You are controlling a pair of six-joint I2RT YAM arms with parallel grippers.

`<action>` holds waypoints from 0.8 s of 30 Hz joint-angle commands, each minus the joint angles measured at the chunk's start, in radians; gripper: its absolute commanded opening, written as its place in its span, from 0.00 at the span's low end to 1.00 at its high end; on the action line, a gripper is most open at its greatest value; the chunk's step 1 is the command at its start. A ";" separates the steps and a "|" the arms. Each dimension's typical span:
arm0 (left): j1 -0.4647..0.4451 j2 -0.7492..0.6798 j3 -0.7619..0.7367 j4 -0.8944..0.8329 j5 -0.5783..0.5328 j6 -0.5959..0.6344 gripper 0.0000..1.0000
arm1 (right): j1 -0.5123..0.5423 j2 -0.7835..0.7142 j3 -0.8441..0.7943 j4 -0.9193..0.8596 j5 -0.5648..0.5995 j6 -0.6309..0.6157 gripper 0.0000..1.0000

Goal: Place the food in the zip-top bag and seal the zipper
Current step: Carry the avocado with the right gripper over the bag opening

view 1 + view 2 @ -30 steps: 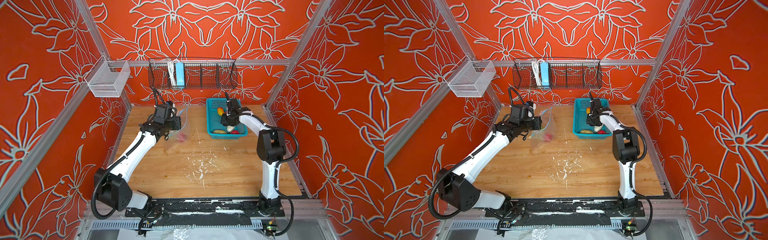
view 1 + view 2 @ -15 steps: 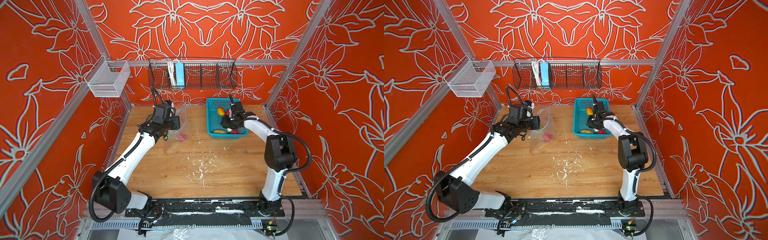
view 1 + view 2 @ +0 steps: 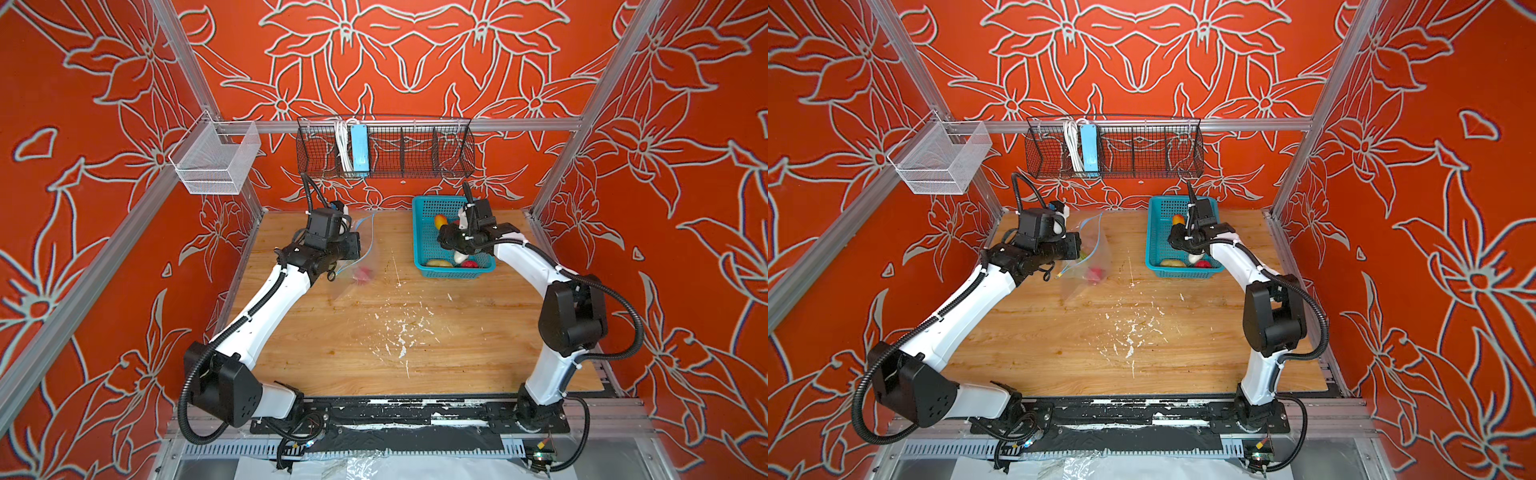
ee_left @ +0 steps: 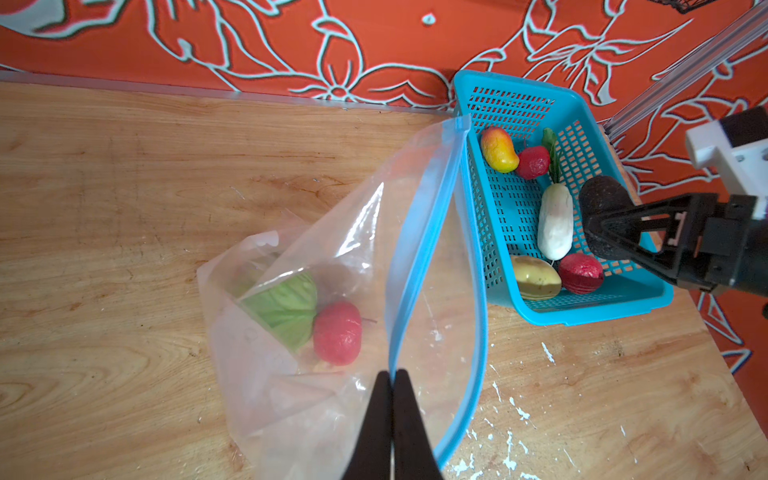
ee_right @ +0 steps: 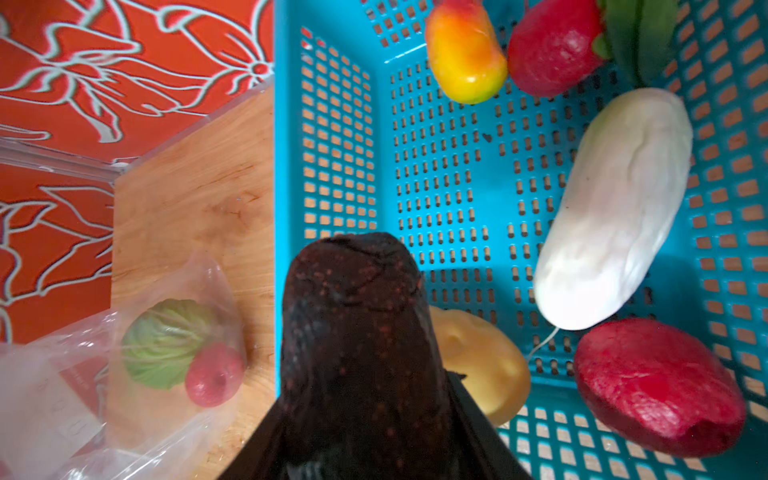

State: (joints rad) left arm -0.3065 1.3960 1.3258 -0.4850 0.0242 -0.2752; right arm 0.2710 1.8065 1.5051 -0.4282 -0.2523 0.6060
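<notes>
While the left gripper (image 4: 391, 401) is clamped tight on the zipper (image 4: 420, 249) of the zip-top bag (image 4: 266, 390), the bag's mouth gapes left of centre on the table (image 4: 104, 208), with a green cabbage (image 4: 286, 311) and a red apple (image 4: 337, 338) inside. The right gripper (image 4: 598, 226) grasps the dark avocado (image 5: 353, 311) over the teal basket (image 4: 582, 311) just right of centre, where the mango (image 4: 498, 149) and radish (image 4: 555, 222) lie.

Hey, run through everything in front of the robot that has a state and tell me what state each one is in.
Bag: open, one mouth edge lifted.
Zipper: unsealed.
Left gripper: shut on the bag's mouth edge.
Right gripper: shut on the avocado.
Avocado: held above the basket.
Cabbage: inside the bag.
Apple: inside the bag.
Basket: upright, holding radish, mango and other pieces.
</notes>
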 commanded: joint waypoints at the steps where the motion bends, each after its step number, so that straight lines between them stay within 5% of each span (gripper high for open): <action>1: 0.004 -0.015 0.007 0.002 0.014 -0.011 0.00 | 0.025 -0.066 0.001 -0.009 0.000 -0.008 0.38; 11: 0.005 -0.028 0.004 0.000 0.002 -0.007 0.00 | 0.129 -0.113 0.091 -0.093 0.094 -0.071 0.38; 24: 0.005 -0.030 -0.003 0.008 0.012 -0.004 0.00 | 0.201 -0.119 0.166 -0.075 0.076 -0.049 0.38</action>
State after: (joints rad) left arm -0.3065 1.3937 1.3254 -0.4847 0.0284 -0.2810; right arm 0.4515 1.7035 1.6234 -0.5064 -0.1825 0.5442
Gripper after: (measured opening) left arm 0.047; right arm 0.499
